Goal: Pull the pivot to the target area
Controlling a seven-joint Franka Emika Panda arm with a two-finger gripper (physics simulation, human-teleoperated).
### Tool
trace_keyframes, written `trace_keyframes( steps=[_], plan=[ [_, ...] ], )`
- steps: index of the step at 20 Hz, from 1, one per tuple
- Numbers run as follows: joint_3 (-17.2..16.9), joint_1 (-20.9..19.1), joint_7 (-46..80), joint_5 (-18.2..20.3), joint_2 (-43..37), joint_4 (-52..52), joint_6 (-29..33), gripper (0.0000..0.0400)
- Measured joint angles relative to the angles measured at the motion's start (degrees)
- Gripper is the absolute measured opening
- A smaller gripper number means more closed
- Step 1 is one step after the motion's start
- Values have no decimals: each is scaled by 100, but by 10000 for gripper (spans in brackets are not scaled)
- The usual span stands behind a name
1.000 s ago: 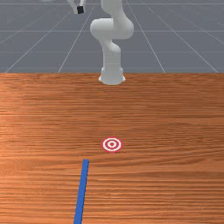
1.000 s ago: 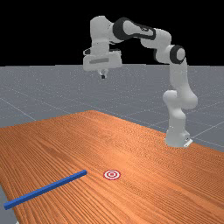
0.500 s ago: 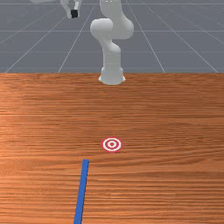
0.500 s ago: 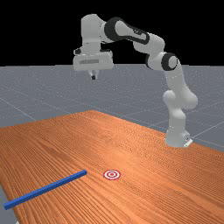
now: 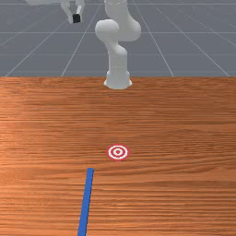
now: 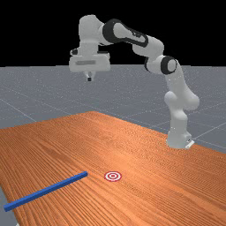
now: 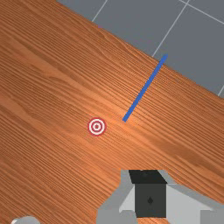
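My gripper (image 5: 76, 19) hangs high at the top of the front view, left of the arm's base. The far view has the gripper (image 6: 89, 79) well above the table, with its fingertips together. In the wrist view the gripper (image 7: 148, 183) is shut, and nothing is visible between its black pads. A long blue bar (image 5: 85, 200) lies on the wood, off to the front view's left of the red-and-white target (image 5: 118, 152). The bar's near end stands a short gap away from the target (image 6: 113, 176); its far end juts past the table edge in the wrist view.
The orange-brown table (image 6: 132, 145) carries the bar and target, far below my hand. Grey floor (image 7: 188, 35) lies beyond the table edge where the bar juts out. The arm's base (image 5: 118, 79) stands at the table's far side in the front view.
My hand has moved toward the far view's left, and in the front view it has shifted left and slightly down. The bar and the target have stayed where they were.
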Motion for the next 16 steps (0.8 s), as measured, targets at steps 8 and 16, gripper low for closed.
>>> trace_keyframes(
  steps=[8,16],
  plan=[
    [122,-74,-411,490,-436,-2439,1870,0],
    [5,96,-92,157,-294,-3536,3222,0]
  ],
)
